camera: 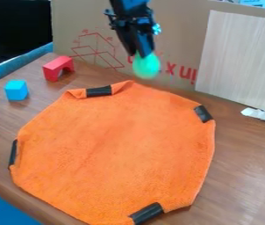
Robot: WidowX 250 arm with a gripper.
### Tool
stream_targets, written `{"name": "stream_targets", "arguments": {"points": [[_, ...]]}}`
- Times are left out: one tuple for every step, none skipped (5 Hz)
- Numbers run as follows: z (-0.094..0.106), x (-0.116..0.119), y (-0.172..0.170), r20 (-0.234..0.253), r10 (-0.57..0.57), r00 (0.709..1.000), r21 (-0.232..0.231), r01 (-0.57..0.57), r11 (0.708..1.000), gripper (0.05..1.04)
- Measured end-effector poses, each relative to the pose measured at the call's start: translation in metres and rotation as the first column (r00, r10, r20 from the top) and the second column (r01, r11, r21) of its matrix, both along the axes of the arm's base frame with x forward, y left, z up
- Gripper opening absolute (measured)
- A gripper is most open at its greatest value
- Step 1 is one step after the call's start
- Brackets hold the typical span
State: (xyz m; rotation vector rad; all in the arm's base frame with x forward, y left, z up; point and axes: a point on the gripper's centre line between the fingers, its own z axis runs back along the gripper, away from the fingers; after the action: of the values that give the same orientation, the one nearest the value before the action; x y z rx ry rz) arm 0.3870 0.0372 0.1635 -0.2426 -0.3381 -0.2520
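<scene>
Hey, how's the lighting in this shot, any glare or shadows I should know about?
Camera view: pale sheen on the wooden table at the lower right; small soft shadows by the blue cube and red arch block; no shiny glare on the orange cloth; upper-left background very dark; the green object at the gripper looks bright.

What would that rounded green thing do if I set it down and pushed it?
The green thing looks apt to roll, given its rounded outline. On the orange cloth it might roll less freely, since the fabric looks textured.
</scene>
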Motion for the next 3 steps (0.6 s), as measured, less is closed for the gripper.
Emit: {"name": "stream_targets", "arguments": {"points": [[0.004, 0.008, 0.025, 0.023, 0.044, 0.999, -0.009, -0.044, 0.999, 0.378], [0.001, 0.016, 0.055, 0.033, 0.098, 0.995, -0.021, -0.098, 0.995, 0.378], [-0.010, 0.020, 0.085, 0.034, 0.149, 0.988, -0.004, -0.149, 0.989, 0.377]]}}
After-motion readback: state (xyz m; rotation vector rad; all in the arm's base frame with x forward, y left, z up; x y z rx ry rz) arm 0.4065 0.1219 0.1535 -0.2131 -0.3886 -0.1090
